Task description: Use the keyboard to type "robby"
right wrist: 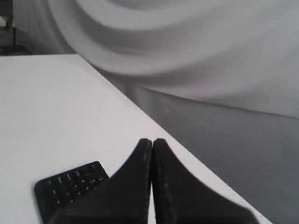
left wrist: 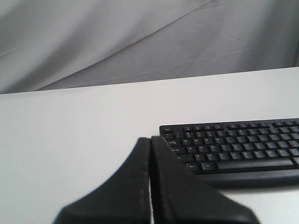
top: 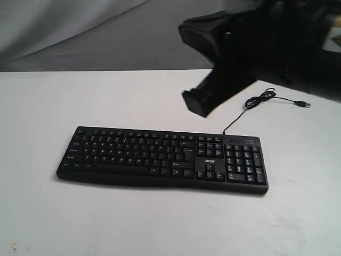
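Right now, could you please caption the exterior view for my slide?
Shut right gripper hovers near the black keyboard on a white table.

Logo (top: 209, 160): I read "acer", white, on the keyboard (top: 133, 169), above its arrow keys (top: 210, 172).
Key legends (top: 120, 150): white; I cannot read them.

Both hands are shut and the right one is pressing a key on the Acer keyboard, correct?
Not pressing. The exterior view shows the right hand high above the table, clear of every key. Both hands, the left hand included, are shut.
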Available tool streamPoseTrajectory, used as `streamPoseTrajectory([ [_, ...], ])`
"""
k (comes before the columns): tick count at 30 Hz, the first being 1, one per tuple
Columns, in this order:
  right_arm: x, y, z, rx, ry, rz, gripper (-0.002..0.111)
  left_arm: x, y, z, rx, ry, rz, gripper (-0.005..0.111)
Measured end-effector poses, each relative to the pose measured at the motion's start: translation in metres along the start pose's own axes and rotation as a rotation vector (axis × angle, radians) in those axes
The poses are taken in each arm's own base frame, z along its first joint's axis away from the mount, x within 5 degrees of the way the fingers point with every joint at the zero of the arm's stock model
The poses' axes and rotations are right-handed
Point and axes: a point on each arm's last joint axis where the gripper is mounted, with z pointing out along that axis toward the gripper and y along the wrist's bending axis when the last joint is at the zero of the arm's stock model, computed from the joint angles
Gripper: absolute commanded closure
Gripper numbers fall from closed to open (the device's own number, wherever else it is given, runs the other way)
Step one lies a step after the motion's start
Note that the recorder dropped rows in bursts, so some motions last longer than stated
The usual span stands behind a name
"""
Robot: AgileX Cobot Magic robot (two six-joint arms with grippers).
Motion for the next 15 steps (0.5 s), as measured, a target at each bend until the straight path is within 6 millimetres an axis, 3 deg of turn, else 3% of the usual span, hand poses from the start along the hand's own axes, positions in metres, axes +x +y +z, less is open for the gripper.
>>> streamPoseTrajectory([
  [7,0.015,0.007,-0.054,0.048,-0.136,0.032,0.108,0.000,0.000,0.000,0.000,0.000,0.000,0.107],
  [15,0.047,0.013,-0.088,0.070,-0.165,0.041,0.108,0.000,0.000,0.000,0.000,0.000,0.000,0.107],
])
